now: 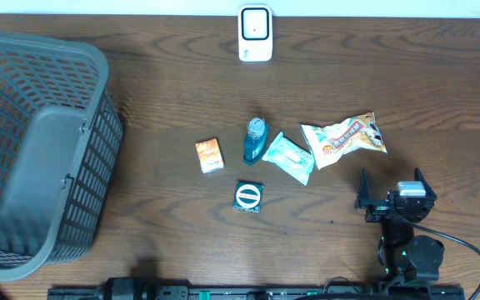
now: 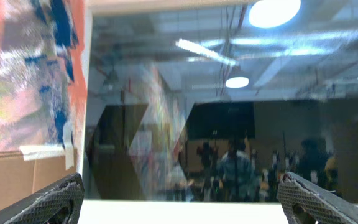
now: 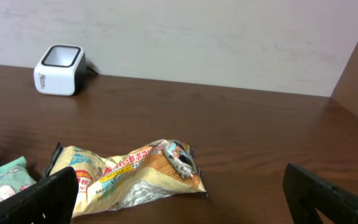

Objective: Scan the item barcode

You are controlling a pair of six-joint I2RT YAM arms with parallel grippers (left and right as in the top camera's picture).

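Several small items lie mid-table: an orange box (image 1: 209,155), a blue bottle (image 1: 256,140), a teal pouch (image 1: 289,157), a yellow snack bag (image 1: 344,138) and a square dark green packet with a round white label (image 1: 247,196). The white scanner (image 1: 255,33) stands at the far edge. My right gripper (image 1: 391,182) hovers near the front right, open and empty, just short of the snack bag (image 3: 129,177); the scanner (image 3: 59,70) shows far left in its wrist view. My left gripper (image 2: 182,205) is open and empty, pointing away from the table at a blurred room.
A large grey mesh basket (image 1: 98,167) fills the left side of the wooden table. A pale wall runs behind the scanner. Bare wood lies between the items and the scanner, and to the right of the snack bag.
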